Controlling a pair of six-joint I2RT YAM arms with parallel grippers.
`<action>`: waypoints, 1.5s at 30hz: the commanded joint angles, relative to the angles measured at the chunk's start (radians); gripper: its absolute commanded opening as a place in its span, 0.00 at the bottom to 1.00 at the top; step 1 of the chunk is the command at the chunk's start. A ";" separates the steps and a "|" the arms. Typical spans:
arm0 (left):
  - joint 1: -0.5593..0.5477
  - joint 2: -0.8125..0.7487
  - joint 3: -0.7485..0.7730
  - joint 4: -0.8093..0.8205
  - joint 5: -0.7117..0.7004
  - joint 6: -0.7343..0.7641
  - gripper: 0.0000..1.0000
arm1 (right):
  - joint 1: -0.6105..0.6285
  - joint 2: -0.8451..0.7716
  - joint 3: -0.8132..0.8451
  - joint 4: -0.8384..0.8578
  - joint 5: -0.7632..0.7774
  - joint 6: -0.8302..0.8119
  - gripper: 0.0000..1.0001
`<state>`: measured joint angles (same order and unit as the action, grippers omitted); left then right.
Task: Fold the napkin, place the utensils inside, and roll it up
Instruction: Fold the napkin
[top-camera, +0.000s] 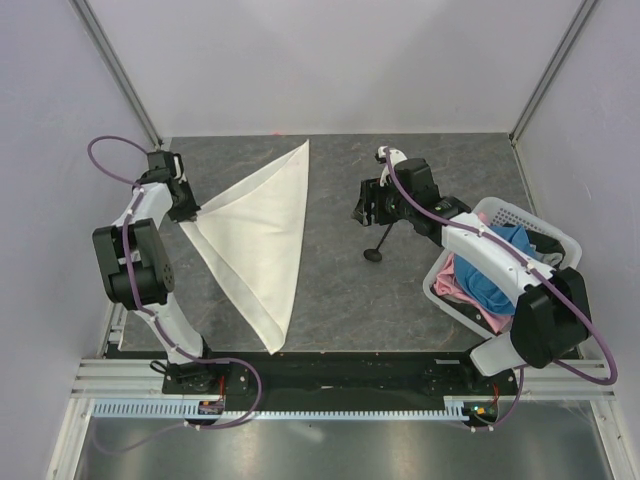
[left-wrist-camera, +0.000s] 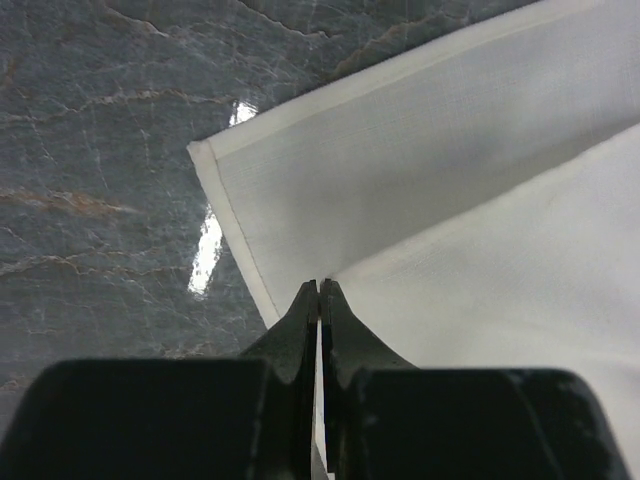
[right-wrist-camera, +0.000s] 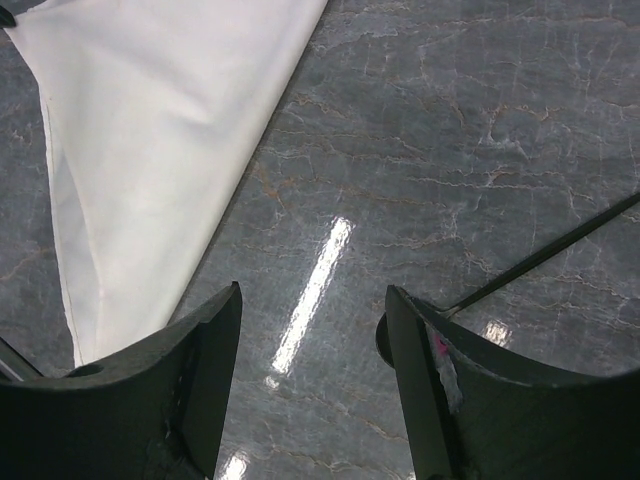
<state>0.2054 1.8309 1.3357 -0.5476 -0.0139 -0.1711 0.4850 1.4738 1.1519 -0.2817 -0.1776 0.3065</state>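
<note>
Napkin (top-camera: 262, 235) lies folded into a long triangle on the left half of the grey marbled table (top-camera: 340, 300). One tip is near the far edge, one near the near edge, and the third points toward the left edge.

Left gripper (top-camera: 190, 205) sits at that left tip. In the left wrist view its fingers (left-wrist-camera: 300, 320) are pressed together w/ no gap at the tips, clamped on the corner of the upper cloth layer (a thin white sliver shows between them lower down). The lower layer's hemmed corner (left-wrist-camera: 200, 152) pokes out flat on the table just beyond the tips, so the two layers aren't lined up there.

Right gripper (top-camera: 358, 205) is over bare table right of the napkin, approx. mid-table, clear of the cloth. Its jaws stand well apart w/ nothing between them, and only table surface and the edge of the black spoon's head show through the gap (right-wrist-camera: 312, 295).

Black spoon (top-camera: 377, 245) is just beside the right gripper on its near side, apart from the napkin. Its head is toward the near edge and its thin handle (right-wrist-camera: 545, 255) runs off at an angle. Whether it lies flat or leans, I can't tell.

White plastic basket (top-camera: 505, 208) is at the right edge, holding a blue cloth (top-camera: 497, 285) and a pink cloth (top-camera: 455, 282), w/ the right arm passing over it.
</note>
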 joint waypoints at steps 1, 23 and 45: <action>0.037 0.042 0.074 -0.011 0.037 0.051 0.02 | -0.006 -0.038 -0.012 -0.002 0.013 -0.017 0.68; 0.078 -0.013 0.129 -0.008 0.118 0.025 0.02 | -0.010 -0.020 -0.004 -0.008 0.015 -0.017 0.68; 0.153 0.071 0.174 0.006 0.132 0.030 0.02 | -0.011 -0.006 0.000 -0.011 0.001 -0.017 0.69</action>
<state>0.3389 1.8614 1.4593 -0.5686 0.1123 -0.1623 0.4797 1.4712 1.1461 -0.3008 -0.1749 0.2993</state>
